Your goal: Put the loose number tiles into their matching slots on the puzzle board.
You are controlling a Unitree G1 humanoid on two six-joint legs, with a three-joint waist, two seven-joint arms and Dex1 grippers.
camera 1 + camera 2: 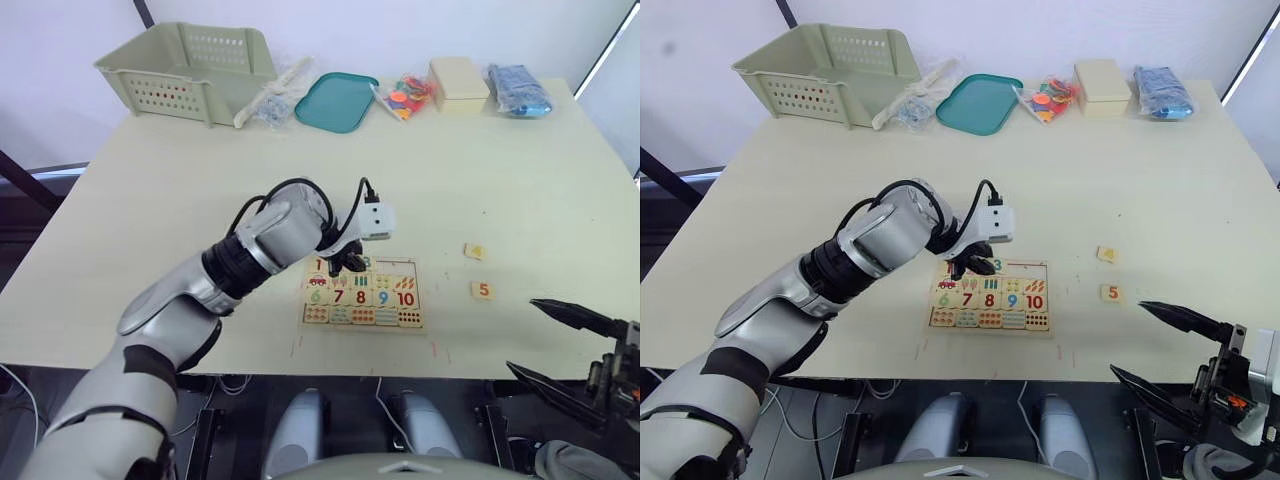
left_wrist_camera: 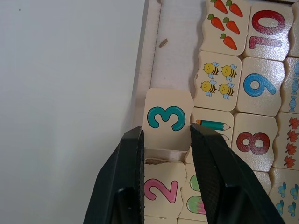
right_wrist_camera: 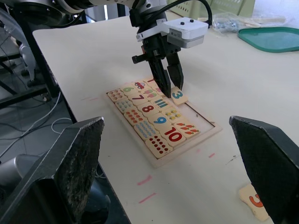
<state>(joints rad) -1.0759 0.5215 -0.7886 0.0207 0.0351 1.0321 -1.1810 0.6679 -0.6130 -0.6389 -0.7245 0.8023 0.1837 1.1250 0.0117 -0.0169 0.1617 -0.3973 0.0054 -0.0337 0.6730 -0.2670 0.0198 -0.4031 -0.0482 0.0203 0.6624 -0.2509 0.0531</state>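
Two loose tiles lie on the bench point(image 1: 520, 180) at the right of the head view, well apart from the puzzle board point(image 1: 362, 296): the 5 tile point(image 1: 482, 290) and, just above it, a tile with a yellow digit point(image 1: 475, 251) too small to read. Centre frame, the left tool point(image 2: 166, 135) is down over the board's top row, its two black fingers point(image 2: 122, 177) clamped on the 3 tile point(image 2: 168, 122), which sits tilted with one edge raised over the slots point(image 2: 175, 60). Next to it in the same row the 2 tile point(image 2: 161, 189) lies in place, and the recesses beyond the 3 show bare wood. Rows below carry 6 to 10 and the counting pictures. Lower right, the right tool point(image 1: 560, 345) hangs off the bench edge, fingers spread wide with nothing between them. Along the top of the frame sit a green basket point(image 1: 190, 70), a teal tray point(image 1: 336, 102), a cream box point(image 1: 459, 84) and a blue packet point(image 1: 518, 90).
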